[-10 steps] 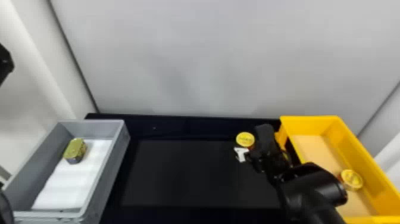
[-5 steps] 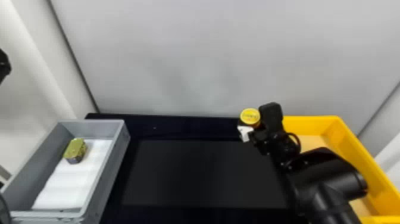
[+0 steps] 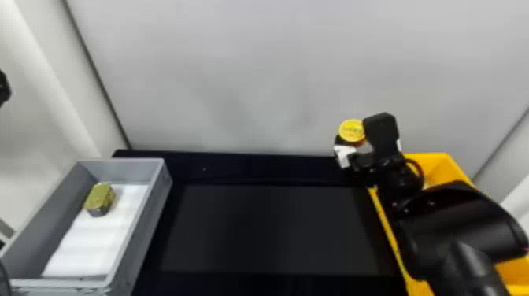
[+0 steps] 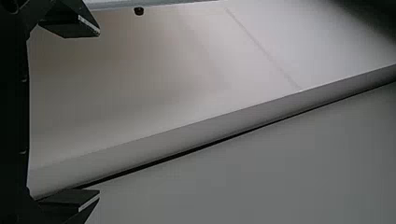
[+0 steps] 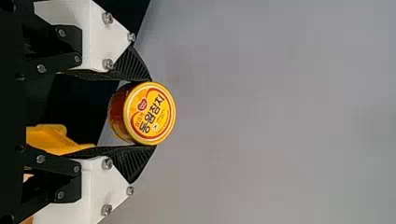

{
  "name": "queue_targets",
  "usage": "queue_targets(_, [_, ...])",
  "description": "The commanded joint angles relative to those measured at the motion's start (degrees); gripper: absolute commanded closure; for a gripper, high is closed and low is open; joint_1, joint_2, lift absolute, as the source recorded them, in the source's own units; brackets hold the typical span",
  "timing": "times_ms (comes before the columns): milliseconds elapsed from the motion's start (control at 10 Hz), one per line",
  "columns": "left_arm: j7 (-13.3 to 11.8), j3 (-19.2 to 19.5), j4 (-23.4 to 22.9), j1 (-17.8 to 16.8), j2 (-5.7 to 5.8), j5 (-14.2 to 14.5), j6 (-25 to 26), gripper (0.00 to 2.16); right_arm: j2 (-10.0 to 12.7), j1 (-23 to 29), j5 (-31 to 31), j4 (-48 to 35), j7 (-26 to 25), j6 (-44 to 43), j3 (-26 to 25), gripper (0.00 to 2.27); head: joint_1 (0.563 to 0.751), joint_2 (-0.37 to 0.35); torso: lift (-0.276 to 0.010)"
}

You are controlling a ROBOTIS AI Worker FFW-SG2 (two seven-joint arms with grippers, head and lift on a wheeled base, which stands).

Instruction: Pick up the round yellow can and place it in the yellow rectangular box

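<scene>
My right gripper [image 3: 357,146] is up beyond the back left corner of the yellow box [image 3: 427,158], with the round yellow can [image 3: 352,130] in its fingers. In the right wrist view the can [image 5: 149,113] is pinched between both fingertips of the right gripper [image 5: 152,113], its printed lid facing the camera. The left arm is parked at the left edge of the head view; in its wrist view the left gripper [image 4: 99,112] stands wide open, holding nothing.
A grey bin [image 3: 159,197] stands at the left, with a gold and dark tin [image 3: 99,198] on white padding [image 3: 92,232] inside. Between bin and box lies a dark table surface [image 3: 271,228]. A pale wall [image 3: 267,78] rises behind.
My right gripper has lifted the can up and away from the table, toward the back. The right forearm has shifted over the yellow box, covering the can lying in it. The left arm has hardly moved.
</scene>
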Motion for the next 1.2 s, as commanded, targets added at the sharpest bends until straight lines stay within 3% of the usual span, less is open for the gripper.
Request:
queue_targets(0, [0.0, 0.13, -0.01, 0.07, -0.15, 0.0, 0.0, 0.07, -0.09, 1.14, 3.69, -4.13, -0.52, 2.6, -2.61, 0.62, 0.692, 0.014, -0.056])
queue_targets(400, [-0.08, 0.48, -0.27, 0.33, -0.15, 0.0, 0.0, 0.07, -1.06, 4.21, 5.18, -4.49, -1.13, 3.57, -10.09, 0.62, 0.692, 0.014, -0.056])
queue_targets(1100, [-0.08, 0.66, -0.63, 0.68, -0.15, 0.0, -0.09, 0.07, -1.59, 10.54, 3.07, -1.5, -3.15, 5.06, -18.35, 0.62, 0.692, 0.014, -0.056])
